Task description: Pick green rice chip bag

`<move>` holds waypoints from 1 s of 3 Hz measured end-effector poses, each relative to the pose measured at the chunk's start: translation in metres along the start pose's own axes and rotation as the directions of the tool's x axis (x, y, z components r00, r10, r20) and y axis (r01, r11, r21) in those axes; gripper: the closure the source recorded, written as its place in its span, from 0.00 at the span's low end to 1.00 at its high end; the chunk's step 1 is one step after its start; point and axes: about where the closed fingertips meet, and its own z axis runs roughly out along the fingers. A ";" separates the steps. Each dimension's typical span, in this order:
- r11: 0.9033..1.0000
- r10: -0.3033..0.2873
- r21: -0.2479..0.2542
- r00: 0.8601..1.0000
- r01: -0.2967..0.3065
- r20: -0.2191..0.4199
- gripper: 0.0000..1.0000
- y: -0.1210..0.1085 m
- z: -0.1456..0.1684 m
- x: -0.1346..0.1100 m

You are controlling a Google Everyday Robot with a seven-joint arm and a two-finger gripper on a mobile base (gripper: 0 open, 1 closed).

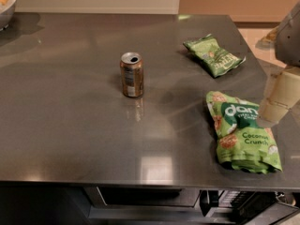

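Observation:
The green rice chip bag [242, 132] lies flat near the front right of the steel table [70, 125]. It is bright green with a dark logo, "Coconut Crunch" text and orange-brown chip pictures. My gripper [277, 102] hangs at the right edge of the view, its pale fingers well above the bag's upper right corner.
A smaller, paler green bag [214, 55] lies farther back on the right. A brown drink can [131, 74] stands upright mid-table. A bowl [6, 3] sits at the far left corner. The table's front edge runs along the bottom, with shelving below.

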 end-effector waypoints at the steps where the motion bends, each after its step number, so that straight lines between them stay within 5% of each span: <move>1: 1.000 0.000 0.000 1.000 0.000 0.000 0.00 0.000 0.000 0.000; 2: 0.999 0.049 -0.008 0.999 -0.049 -0.018 0.00 -0.002 0.002 0.001; 3: 0.986 0.167 -0.006 0.985 -0.168 -0.052 0.00 -0.001 0.010 -0.001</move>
